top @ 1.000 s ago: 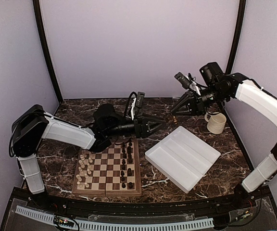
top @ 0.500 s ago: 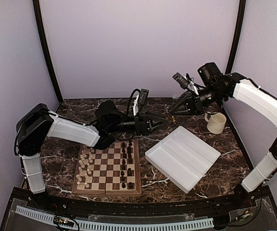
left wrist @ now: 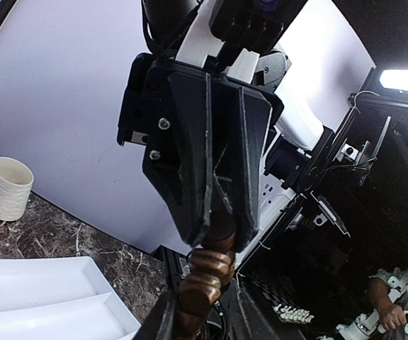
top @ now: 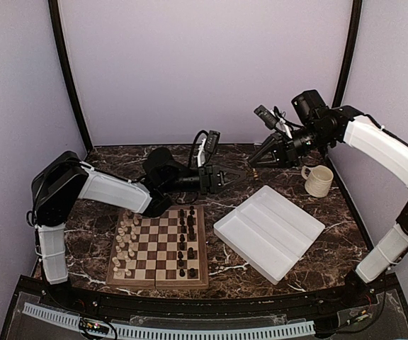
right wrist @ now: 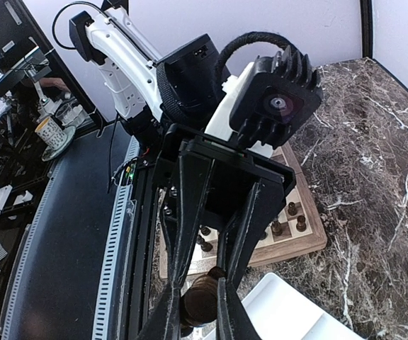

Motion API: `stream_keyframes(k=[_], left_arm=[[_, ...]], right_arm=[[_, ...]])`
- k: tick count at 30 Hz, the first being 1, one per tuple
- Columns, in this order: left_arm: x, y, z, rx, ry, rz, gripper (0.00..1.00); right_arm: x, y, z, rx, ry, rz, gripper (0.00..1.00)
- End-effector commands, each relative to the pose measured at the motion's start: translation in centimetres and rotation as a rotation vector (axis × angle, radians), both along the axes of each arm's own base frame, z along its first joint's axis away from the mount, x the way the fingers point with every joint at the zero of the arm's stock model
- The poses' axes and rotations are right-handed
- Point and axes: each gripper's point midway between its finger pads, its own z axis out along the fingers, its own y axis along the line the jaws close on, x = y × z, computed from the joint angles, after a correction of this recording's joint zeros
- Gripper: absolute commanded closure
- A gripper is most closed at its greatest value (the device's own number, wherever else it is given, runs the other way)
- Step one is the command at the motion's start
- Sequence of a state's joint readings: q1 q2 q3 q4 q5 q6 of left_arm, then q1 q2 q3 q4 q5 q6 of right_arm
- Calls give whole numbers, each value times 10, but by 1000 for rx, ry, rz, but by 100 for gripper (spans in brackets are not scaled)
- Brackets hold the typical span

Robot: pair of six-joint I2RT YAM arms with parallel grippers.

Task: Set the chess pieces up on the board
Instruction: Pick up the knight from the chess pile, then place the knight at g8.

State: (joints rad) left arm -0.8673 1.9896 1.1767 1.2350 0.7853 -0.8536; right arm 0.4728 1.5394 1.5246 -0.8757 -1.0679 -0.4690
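A dark brown turned chess piece (top: 245, 170) hangs in the air behind the board (top: 158, 282), between both grippers, which meet tip to tip. My right gripper (top: 255, 163) is shut on one end of it (right wrist: 204, 301). My left gripper (top: 234, 174) has its fingers on either side of the other end (left wrist: 204, 280). On the board, cream pieces (top: 124, 248) line the left columns and dark pieces (top: 186, 241) stand in the right columns. The right wrist view shows part of the board (right wrist: 310, 241) below the grippers.
A white tray (top: 269, 230) lies right of the board, its corner directly under the grippers (right wrist: 289, 312). A cream mug (top: 319, 180) stands at the back right. Purple walls close in the back and both sides.
The left gripper has barely moved and its jaws have closed in on the dark piece. The right gripper has kept its hold and barely shifted.
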Motion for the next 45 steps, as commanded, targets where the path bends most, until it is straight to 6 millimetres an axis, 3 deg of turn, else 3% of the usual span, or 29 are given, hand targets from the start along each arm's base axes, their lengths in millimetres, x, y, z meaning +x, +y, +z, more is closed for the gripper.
stream_keyframes(k=[1, 8, 15, 16, 17, 18, 19, 20, 21, 22, 23, 24, 25, 26, 27, 30, 31, 32, 35, 41, 45], left_arm=[[-5, 3, 21, -57, -50, -34, 75], [-6, 4, 21, -58, -48, -47, 85], [-7, 23, 24, 4, -45, -1, 97], [-3, 23, 15, 57, -34, 20, 98], [-3, 26, 21, 69, -42, 34, 100], [1, 25, 7, 146, -22, 58, 100], [0, 27, 17, 157, -39, 70, 100], [4, 28, -5, 268, -2, 94, 100], [6, 30, 5, 298, -13, 111, 100], [6, 35, -20, 437, 10, 123, 100], [7, 37, -7, 467, -13, 131, 100], [2, 49, -34, 620, 15, 128, 100], [3, 53, -23, 648, -7, 140, 100], [-3, 69, -43, 778, 1, 138, 100], [-7, 83, -47, 871, 18, 149, 100], [-16, 113, -46, 1026, -46, 157, 100], [-22, 129, -54, 1107, -47, 148, 100], [-26, 133, -49, 1123, -63, 147, 100], [-46, 157, -59, 1270, -88, 101, 100], [-92, 156, -92, 1447, -138, -31, 100], [-108, 146, -110, 1541, -156, -75, 100]], right_arm=[[7, 2, 3, 9, -27, -10, 90], [12, 1, -3, -12, -33, -26, 90], [22, -10, -25, -49, -33, -79, 90], [22, -11, -28, -54, -35, -84, 90], [22, -12, -31, -58, -31, -88, 90], [23, -15, -34, -62, -27, -94, 90], [23, -16, -37, -68, -25, -99, 90], [24, -19, -42, -80, -25, -107, 90], [26, -21, -48, -99, -32, -120, 90], [27, -24, -57, -128, -39, -131, 90], [29, -28, -69, -168, -55, -143, 90], [30, -32, -79, -200, -62, -151, 90], [30, -34, -89, -225, -62, -155, 90], [29, -37, -98, -249, -60, -160, 90], [28, -39, -106, -268, -55, -163, 90], [28, -44, -126, -313, -48, -179, 90], [31, -46, -132, -330, -50, -192, 90], [32, -48, -137, -344, -50, -200, 90], [34, -50, -150, -377, -34, -209, 90], [31, -48, -172, -419, 15, -188, 90], [28, -44, -175, -423, 22, -172, 90]])
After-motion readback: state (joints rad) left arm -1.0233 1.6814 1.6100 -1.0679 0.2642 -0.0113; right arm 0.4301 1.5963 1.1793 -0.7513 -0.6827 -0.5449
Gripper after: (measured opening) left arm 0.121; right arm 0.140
